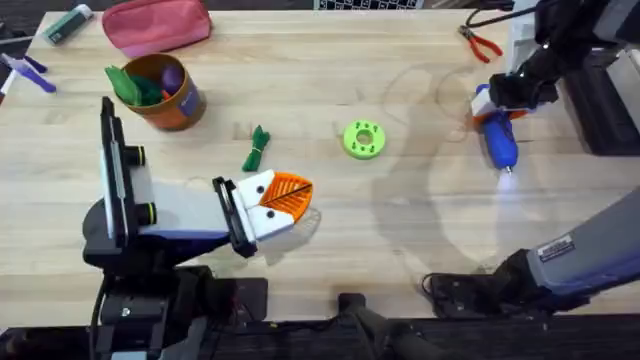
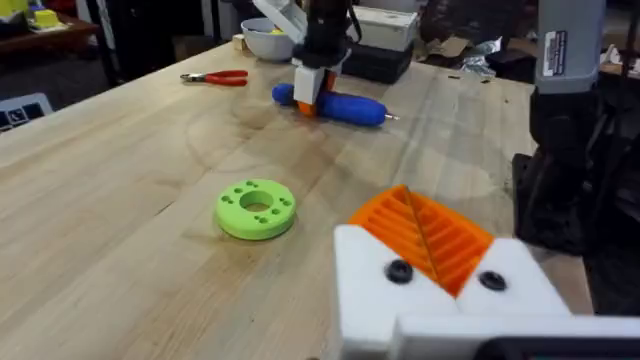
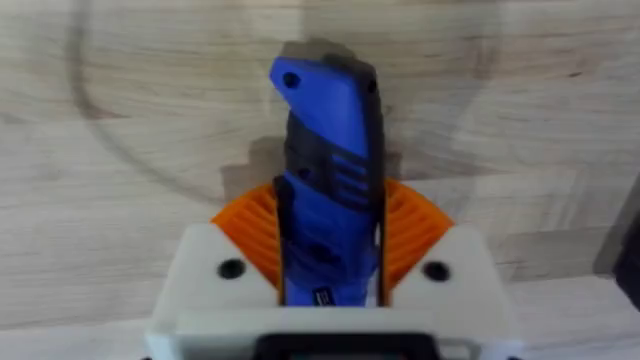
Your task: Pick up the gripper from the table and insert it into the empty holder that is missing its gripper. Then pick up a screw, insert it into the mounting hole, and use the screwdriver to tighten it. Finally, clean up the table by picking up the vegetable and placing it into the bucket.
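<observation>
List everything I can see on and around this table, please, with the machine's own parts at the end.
screwdriver: one, blue, held in the right hand at the table's right side
vegetable: one, dark green, mid-table, left of the disc
disc: one, bright green, round with holes, table centre
bucket: one, orange-brown, far left, green and purple items inside
pouch: one, pink, far edge behind the bucket
pliers: one, red-handled, far right
bowl: one, white, far end beyond the pliers
table: one, light wood
left hand: one, white with orange pads, shut and holding nothing, low over the near-left table
right hand: one, white with orange pads, around the screwdriver
</observation>
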### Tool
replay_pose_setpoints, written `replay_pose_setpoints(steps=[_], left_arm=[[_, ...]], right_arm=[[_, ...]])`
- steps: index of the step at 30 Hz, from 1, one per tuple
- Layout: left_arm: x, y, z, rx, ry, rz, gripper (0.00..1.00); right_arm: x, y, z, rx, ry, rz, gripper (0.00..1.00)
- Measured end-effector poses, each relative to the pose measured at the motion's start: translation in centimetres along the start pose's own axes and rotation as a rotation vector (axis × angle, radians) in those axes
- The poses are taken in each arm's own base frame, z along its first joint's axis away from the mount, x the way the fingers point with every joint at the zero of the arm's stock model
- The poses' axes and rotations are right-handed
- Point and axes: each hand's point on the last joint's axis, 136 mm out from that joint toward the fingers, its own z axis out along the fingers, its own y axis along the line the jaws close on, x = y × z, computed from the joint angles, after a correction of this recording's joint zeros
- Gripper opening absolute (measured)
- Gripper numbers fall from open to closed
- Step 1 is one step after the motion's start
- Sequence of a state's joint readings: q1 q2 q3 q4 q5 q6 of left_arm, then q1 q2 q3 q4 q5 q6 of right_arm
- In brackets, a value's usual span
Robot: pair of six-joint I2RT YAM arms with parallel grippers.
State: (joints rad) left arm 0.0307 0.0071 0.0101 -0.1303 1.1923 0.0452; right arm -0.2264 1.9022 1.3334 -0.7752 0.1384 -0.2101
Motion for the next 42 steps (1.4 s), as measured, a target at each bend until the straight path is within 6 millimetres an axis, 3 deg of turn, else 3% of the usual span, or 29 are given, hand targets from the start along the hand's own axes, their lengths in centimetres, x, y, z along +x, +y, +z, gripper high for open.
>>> replay_pose_setpoints(steps=[3, 5, 19, 27, 31, 37, 42], left_arm=[[0.0, 0.0, 0.0, 0.0, 0.0, 0.0, 0.007], [0.0, 0.0, 0.0, 0.0, 0.0, 0.0, 0.007], [0.0, 0.0, 0.0, 0.0, 0.0, 0.0, 0.007], [0.0, 0.0, 0.0, 0.0, 0.0, 0.0, 0.007], [0.0, 0.0, 0.0, 0.0, 0.0, 0.0, 0.007], [0.0, 0.0, 0.0, 0.0, 0.0, 0.0, 0.007], [0.0, 0.0, 0.0, 0.0, 0.0, 0.0, 0.007]], right_arm=[[-0.2, -0.2, 0.0, 0.006, -0.008, 0.001, 0.125], [-0.2, -0.2, 0.0, 0.005, -0.006, 0.003, 0.029], [0.1, 0.2, 0.1, 0.002, 0.007, -0.006, 0.024], [-1.6, 2.5, -1.2, -0.001, -0.036, -0.052, 0.024], [-3.5, 4.0, -4.9, 0.002, -0.141, -0.052, 0.024], [-7.3, 6.8, -15.0, -0.015, -0.423, -0.042, 0.024], [-7.5, 10.1, -22.2, -0.065, -0.607, -0.061, 0.024]])
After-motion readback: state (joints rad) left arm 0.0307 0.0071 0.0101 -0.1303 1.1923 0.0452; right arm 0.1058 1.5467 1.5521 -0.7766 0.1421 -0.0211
